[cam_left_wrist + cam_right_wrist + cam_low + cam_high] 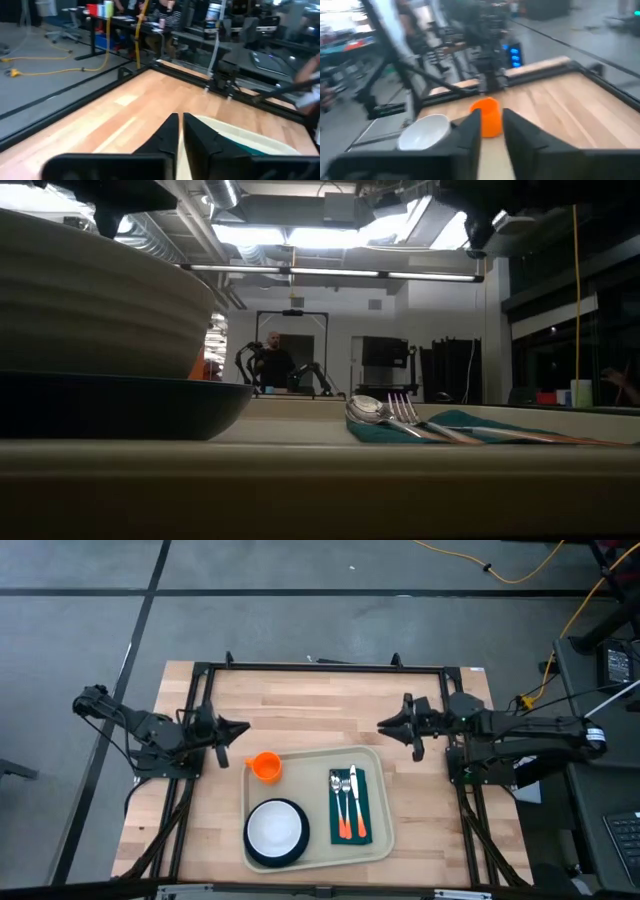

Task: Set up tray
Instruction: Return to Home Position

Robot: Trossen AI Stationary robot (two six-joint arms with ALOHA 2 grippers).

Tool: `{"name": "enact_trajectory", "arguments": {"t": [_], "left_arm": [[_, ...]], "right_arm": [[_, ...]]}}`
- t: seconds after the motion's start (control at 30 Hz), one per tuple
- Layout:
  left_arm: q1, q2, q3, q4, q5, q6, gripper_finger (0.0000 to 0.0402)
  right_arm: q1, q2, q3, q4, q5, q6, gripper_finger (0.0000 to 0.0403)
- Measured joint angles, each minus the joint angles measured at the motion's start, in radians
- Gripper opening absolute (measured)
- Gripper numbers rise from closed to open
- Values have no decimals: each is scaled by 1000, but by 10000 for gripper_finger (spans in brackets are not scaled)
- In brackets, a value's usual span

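Observation:
The cream tray [312, 780] lies at the table's near middle. On it stand an orange cup [265, 766] in its far left corner and a white bowl [276, 828] on a dark plate [252, 848] at its near left. On its right a green napkin [361, 825] carries orange-handled cutlery [346, 802]. My left gripper [243, 728] hovers shut, left of the tray's far left corner. My right gripper [382, 725] hovers beyond the tray's far right corner, its fingers a narrow gap apart [492, 120]. In the right wrist view the cup [489, 116] and bowl [422, 131] show ahead.
A black frame [320, 667] runs along the table's far edge and down both sides. Bare wood [310, 710] lies between the two grippers and beyond the tray. In the low view the bowl [90, 300] fills the left, and a person [272, 363] stands far back in the room.

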Motion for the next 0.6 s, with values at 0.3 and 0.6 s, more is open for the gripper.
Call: {"name": "enact_trajectory", "arguments": {"t": [0.3,0.6], "left_arm": [[0,-46,0,1,87,61,1],[0,-84,0,0,143,156,2]], "right_arm": [[0,14,0,82,-84,-68,11],[0,-109,0,-71,-79,-97,4]]}}
